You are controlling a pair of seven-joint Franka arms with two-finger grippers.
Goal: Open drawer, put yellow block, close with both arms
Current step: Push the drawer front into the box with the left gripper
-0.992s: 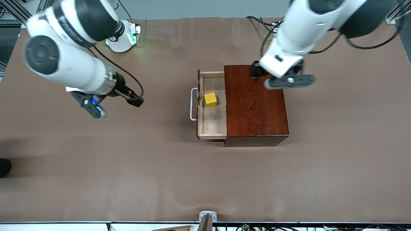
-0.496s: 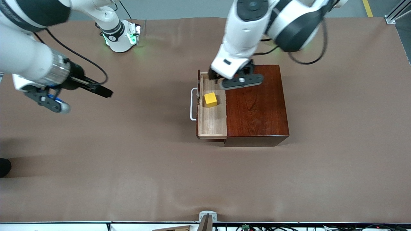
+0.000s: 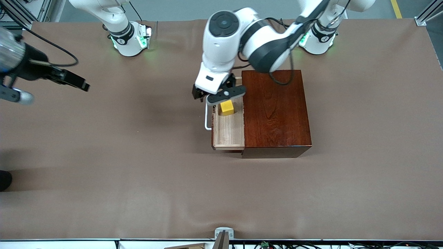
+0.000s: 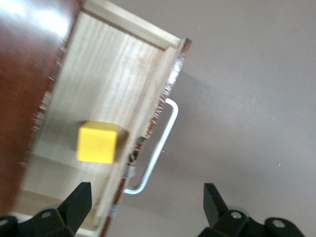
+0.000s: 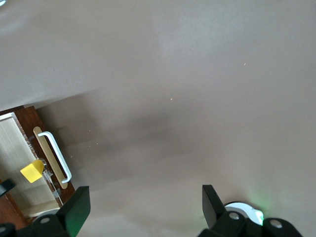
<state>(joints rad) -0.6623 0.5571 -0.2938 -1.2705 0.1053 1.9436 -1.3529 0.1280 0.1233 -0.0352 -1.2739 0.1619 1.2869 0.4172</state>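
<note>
Front view: yellow block (image 3: 227, 107) sits in the open drawer (image 3: 228, 129). Left hand (image 3: 217, 95), fingers apart, hovers over the drawer's handle (image 3: 207, 117). Right hand (image 3: 48, 81), fingers apart, hangs upper left over bare tabletop (image 3: 138, 173).

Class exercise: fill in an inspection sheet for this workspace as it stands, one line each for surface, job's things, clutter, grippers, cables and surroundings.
Surface: brown table cover, bare around the box.
Job's things: drawer pulled out of the mahogany box toward the right arm's end; yellow block lying in the drawer; white handle on its front.
Clutter: nothing seen.
Grippers: left gripper over the drawer's front edge and handle, jaws open, holding nothing; right gripper over bare table at the right arm's end, jaws open, empty.
Cables: black cable along the right arm; another looping over the box top.
Surroundings: two green-lit arm bases; a small fixture at the table's near edge.
</note>
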